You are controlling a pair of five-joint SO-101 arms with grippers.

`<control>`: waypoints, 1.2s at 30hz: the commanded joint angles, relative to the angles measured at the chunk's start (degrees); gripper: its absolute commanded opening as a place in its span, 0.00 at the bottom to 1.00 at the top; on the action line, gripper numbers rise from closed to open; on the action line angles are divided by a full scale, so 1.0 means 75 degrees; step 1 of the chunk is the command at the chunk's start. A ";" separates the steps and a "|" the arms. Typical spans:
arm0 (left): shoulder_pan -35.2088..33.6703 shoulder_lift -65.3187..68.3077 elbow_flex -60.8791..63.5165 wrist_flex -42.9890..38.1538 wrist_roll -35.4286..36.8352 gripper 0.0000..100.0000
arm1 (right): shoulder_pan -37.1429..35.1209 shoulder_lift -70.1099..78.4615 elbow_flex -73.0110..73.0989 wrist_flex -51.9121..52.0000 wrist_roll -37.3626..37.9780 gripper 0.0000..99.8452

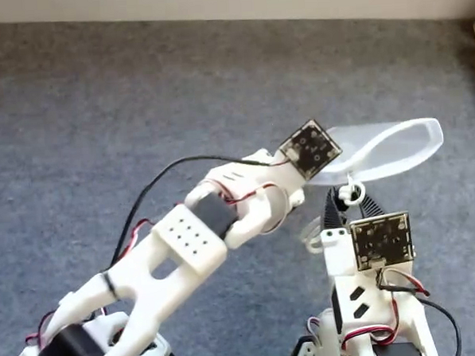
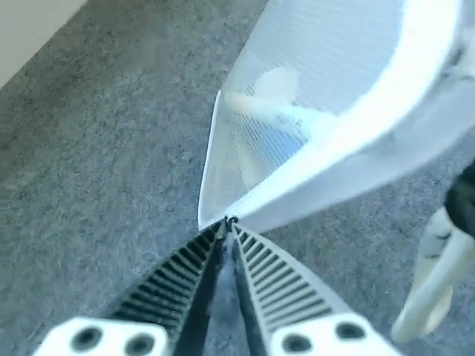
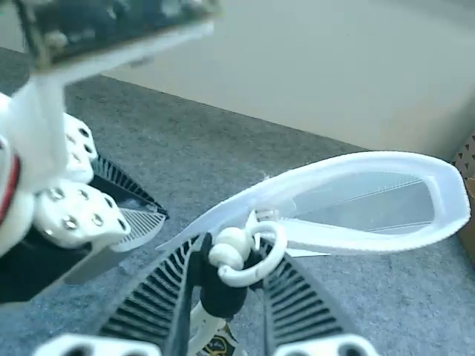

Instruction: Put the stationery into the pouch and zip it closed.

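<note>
Right hand (image 3: 234, 249): black ribbed fingers drawn in and clamped on the zip pull, which sits right between the fingertips.
Zip pull (image 3: 242, 256): a white plastic ring on a short black tab, at the near end of the pouch's zip band, just beyond the right hand's fingertips.
Left hand (image 2: 226, 222): black ribbed fingers pressed together, holding nothing, their tips just short of the pouch. It sits close beside the right hand, the two apart.
Pouch (image 2: 326, 111): a translucent white mesh pouch with a broad white zip band, stretching away from both hands. The right hand has its pull. The mouth stands open as a long loop beyond the right hand, so the zip is not yet closed.
Stationery (image 2: 276, 113): pale long shapes inside the mesh, ahead of the left hand's fingertips, too blurred to name.
Bench (image 1: 99, 113): covered in grey felt-like fabric, spreading under and past both hands.
Wall (image 1: 212, 0): a cream strip at the bench's far edge.
</note>
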 commanded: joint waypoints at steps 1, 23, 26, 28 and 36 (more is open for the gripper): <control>0.0088 -0.1412 0.0135 0.0211 0.0059 0.02 | 0.0111 -0.0029 -0.0381 -0.0264 -0.0270 0.01; 0.0053 -0.0275 0.0967 -0.2391 0.0856 0.27 | -0.0580 0.0006 -0.0428 -0.0205 -0.0844 0.01; 0.0100 -0.0018 0.0955 -0.2778 0.0856 0.27 | -0.0920 0.0006 -0.0428 -0.0193 -0.0832 0.01; 0.0111 0.0041 0.0885 -0.2954 0.0856 0.27 | -0.0920 0.0006 -0.0428 -0.0193 -0.0832 0.01; 0.0264 0.0064 0.0733 -0.2989 0.0399 0.23 | -0.0932 0.0006 -0.0428 0.0029 -0.0821 0.01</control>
